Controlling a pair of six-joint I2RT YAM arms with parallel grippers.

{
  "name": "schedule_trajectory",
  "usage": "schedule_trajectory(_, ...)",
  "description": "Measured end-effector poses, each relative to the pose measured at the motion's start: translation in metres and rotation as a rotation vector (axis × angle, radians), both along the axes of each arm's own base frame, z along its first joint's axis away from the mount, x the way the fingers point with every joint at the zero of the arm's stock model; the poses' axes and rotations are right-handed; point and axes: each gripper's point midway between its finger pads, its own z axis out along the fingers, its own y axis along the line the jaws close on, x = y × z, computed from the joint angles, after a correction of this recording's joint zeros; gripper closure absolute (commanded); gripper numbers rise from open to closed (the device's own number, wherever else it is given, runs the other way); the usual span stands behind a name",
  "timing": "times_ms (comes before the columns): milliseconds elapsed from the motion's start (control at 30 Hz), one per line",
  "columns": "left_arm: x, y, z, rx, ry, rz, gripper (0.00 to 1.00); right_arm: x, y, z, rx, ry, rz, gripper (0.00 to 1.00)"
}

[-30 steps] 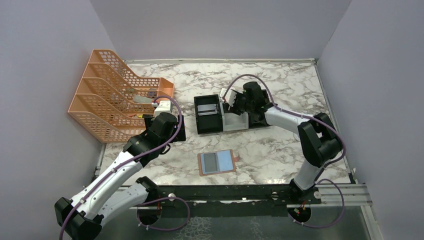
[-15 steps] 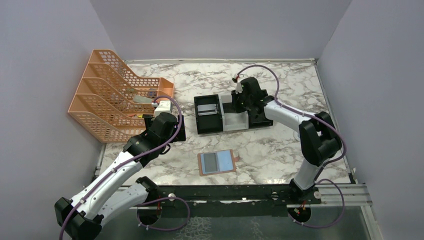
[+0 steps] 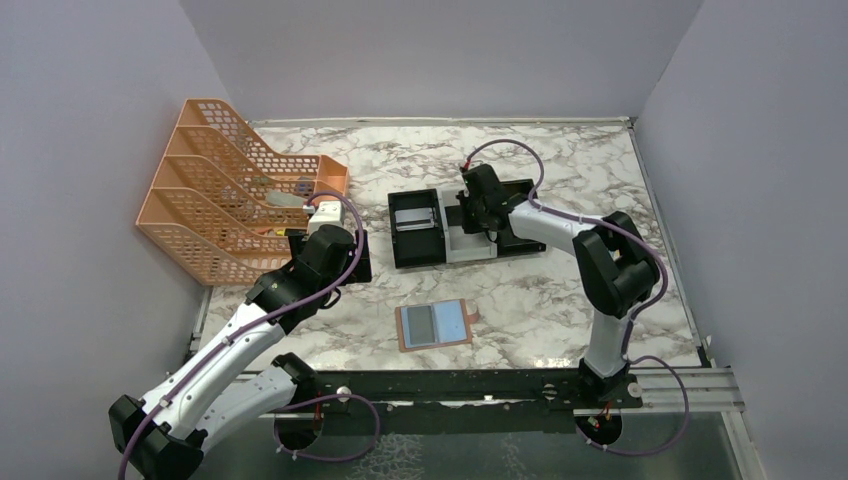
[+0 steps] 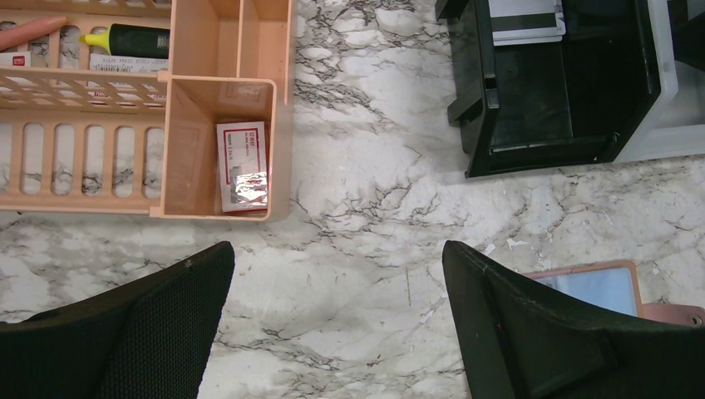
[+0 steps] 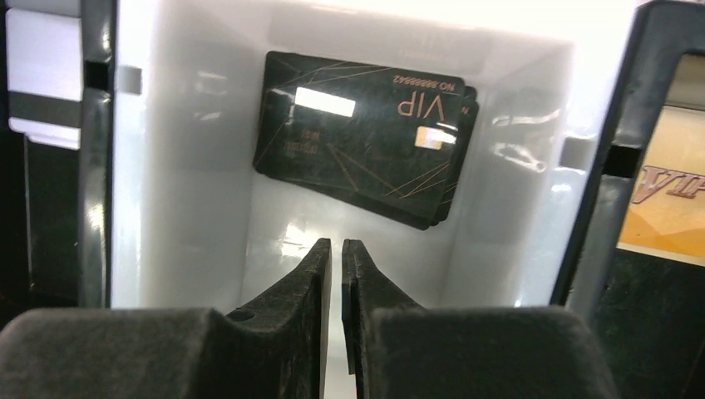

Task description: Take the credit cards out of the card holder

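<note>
left hand wide open, empty | right hand closed (nothing held) over black cards in white tray

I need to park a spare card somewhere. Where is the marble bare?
Bare: the far strip of marble behind the tray, from the orange rack to the right wall; also between the card holder and the right arm. Crowded: between rack and tray, where the left gripper hangs open.

One open card holder is counted at lower centre, one three-compartment tray and one orange mesh rack higher up, and in the tray at least two stacked black cards, one pale striped card and one orange card.
</note>
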Motion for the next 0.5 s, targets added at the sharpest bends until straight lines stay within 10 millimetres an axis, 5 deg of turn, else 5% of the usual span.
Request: schedule_trajectory(500,0.000,0.000,-0.001,0.002,0.003,-0.001,0.01,0.012,0.001,-0.015,-0.083,-0.013,-0.062,0.88)
